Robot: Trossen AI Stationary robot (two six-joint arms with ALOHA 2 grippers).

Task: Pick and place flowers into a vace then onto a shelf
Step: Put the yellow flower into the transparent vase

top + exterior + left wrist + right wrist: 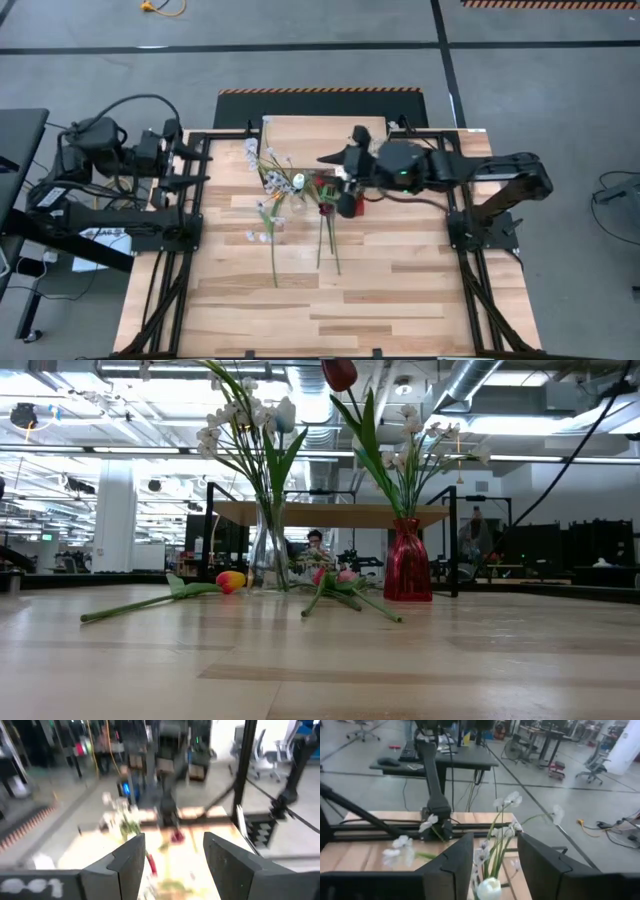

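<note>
A clear glass vase (268,555) holds white-lilac sprays and a white tulip (489,889). To its right, a red vase (407,563) holds a red tulip (339,373) and white sprays. On the table lie an orange-yellow tulip (230,581), pink tulips (335,576) and further stems (273,255). The shelf (330,513) stands behind the vases at the far edge. My right gripper (495,865) is open, up in the air beside the clear vase's blossoms (505,800), touching nothing. My left gripper (174,865) is open at the table's left side.
The black frame rails (195,190) run along the table's left and right sides. Bare tabletop (330,310) lies toward the near edge. My left arm's base (437,795) shows beyond the blossoms in the right wrist view. The room behind holds desks and chairs.
</note>
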